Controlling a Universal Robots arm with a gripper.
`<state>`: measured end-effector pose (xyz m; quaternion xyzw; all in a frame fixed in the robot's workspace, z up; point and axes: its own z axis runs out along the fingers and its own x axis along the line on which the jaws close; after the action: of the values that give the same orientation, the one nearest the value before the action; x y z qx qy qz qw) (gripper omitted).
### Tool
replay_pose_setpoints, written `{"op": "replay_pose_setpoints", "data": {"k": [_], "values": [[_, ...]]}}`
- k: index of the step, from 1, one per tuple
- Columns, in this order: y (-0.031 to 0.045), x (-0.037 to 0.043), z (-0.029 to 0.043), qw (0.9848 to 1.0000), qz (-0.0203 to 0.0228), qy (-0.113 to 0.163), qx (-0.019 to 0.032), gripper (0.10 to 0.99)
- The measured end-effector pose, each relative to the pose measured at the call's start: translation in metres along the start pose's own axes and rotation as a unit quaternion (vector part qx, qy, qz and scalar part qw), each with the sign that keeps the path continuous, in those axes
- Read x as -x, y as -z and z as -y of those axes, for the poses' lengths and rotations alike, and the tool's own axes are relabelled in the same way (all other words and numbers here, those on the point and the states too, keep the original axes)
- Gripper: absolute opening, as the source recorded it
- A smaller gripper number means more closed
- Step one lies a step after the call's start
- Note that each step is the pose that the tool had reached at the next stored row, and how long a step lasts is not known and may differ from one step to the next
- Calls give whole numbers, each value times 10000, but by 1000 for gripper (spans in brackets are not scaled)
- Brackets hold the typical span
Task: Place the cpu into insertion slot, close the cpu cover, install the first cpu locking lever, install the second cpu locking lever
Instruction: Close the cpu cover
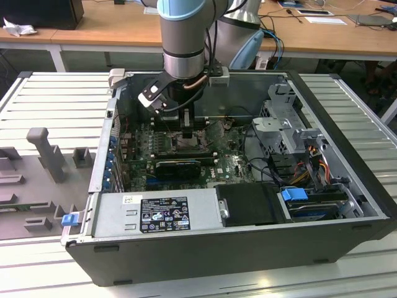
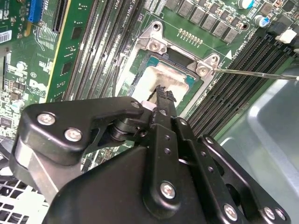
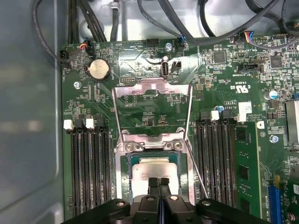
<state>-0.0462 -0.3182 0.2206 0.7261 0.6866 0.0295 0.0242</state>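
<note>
We see the black metal gripper (image 3: 158, 182) with its two fingertips (image 2: 161, 94) pressed together, nothing pinched between them. Directly under the tips lies the small, flat, square cpu (image 3: 152, 167) with its pale silver-grey face (image 2: 159, 74). It sits inside the square, dark-framed insertion slot (image 3: 126, 177). We cannot tell whether the tips touch the chip.

Just beyond the gripper, past the slot's hinge, the thin silver-grey cpu cover (image 3: 140, 87) stands swung open. The green circuit board (image 3: 224, 70) shows through its large window. Beside the gripper, a thin steel wire lever (image 3: 196, 172) slants up off the slot's edge, unlatched (image 2: 257, 73). On either side of the gripper run long black memory slots (image 3: 91, 168). Farthest out is the dark grey computer case (image 1: 248, 254), lying open on its side.
</note>
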Motion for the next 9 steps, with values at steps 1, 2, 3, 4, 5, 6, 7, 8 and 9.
{"op": "replay_pose_setpoints", "data": {"k": [1,2,3,4,5,6,7,8,9], "values": [[1,1,-5,10000,1,-1,-1,106],[0,1,-12,10000,1,-3,-2,106],[-2,2,-48,10000,3,-6,-11,106],[-5,4,-85,10000,2,-8,-20,106],[-8,4,-116,10000,1,-9,-26,106],[-9,4,-126,10000,1,-9,-26,106],[-9,4,-135,10000,2,-10,-28,106],[-10,3,-142,10000,2,-10,-28,106],[-10,3,-142,10000,2,-10,-28,106]]}}
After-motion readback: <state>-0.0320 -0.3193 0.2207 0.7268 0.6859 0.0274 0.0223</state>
